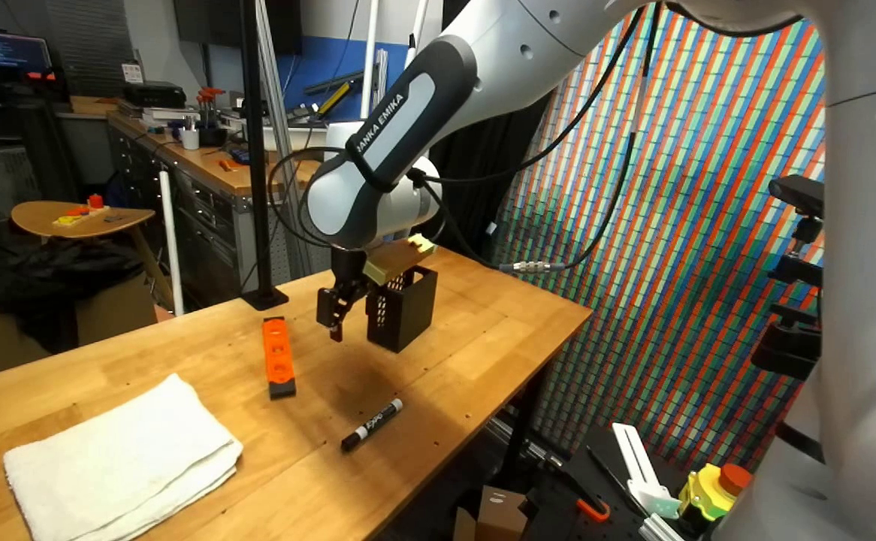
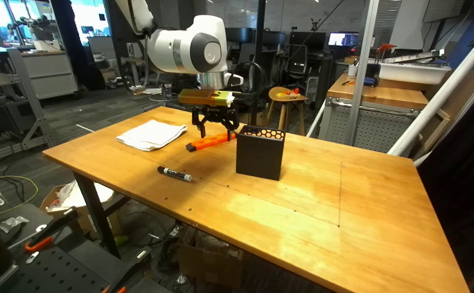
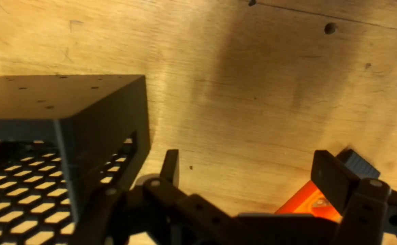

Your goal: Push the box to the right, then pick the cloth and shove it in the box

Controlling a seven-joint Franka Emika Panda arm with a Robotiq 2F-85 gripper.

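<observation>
The black box [image 1: 412,312] stands upright on the wooden table, with honeycomb holes in its wall and an open top. It also shows in an exterior view [image 2: 260,156] and at the left of the wrist view [image 3: 111,115]. The folded white cloth [image 1: 122,458] lies flat on the table; it shows in an exterior view [image 2: 151,135] and is out of the wrist view. My gripper [image 2: 216,135] is open and empty, pointing down beside the box. In the wrist view, the left finger of the gripper [image 3: 246,156] is close to the box's side; I cannot tell whether they touch.
An orange level [image 1: 278,353] lies between box and cloth, partly under the right finger in the wrist view [image 3: 304,202]. A black marker [image 2: 175,173] lies near the table's front edge. A black post [image 1: 258,188] stands at the table's far edge.
</observation>
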